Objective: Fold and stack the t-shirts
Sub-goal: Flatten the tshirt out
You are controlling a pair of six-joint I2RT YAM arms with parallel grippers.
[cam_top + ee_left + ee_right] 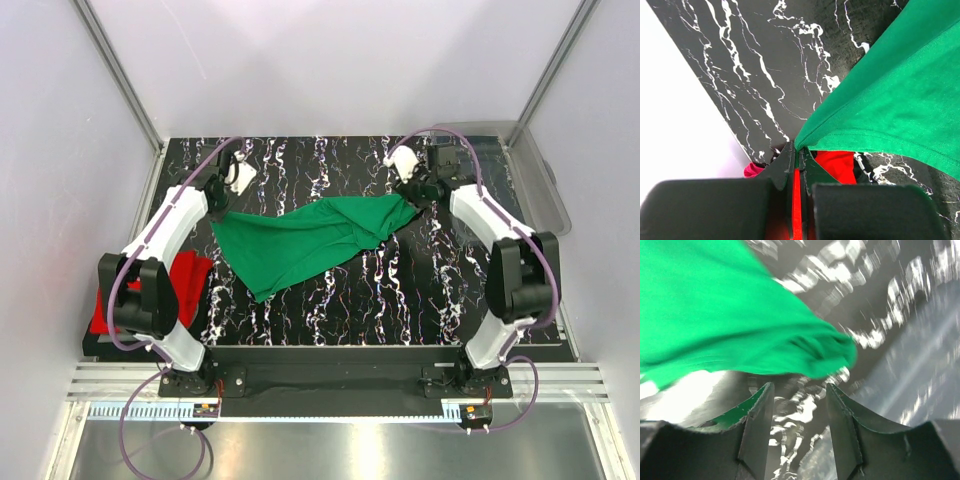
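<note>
The bright green t-shirt (310, 240) lies loosely spread across the middle of the black marbled table. My left gripper (222, 207) is shut on its left corner; in the left wrist view the jaws (799, 150) pinch the green hem (890, 100) and hold it above the table. A red t-shirt (190, 280) lies at the left edge beneath the left arm, and it also shows in the left wrist view (840, 165). My right gripper (413, 196) is open at the shirt's right end; in the right wrist view the bunched green cloth (740, 315) lies just beyond the open fingers (799, 390). The grey t-shirt is out of view.
A clear plastic bin (535, 175) stands at the back right corner. White walls with metal posts close in the table on the left, the back and the right. The table's front rail (330, 355) runs between the two arm bases.
</note>
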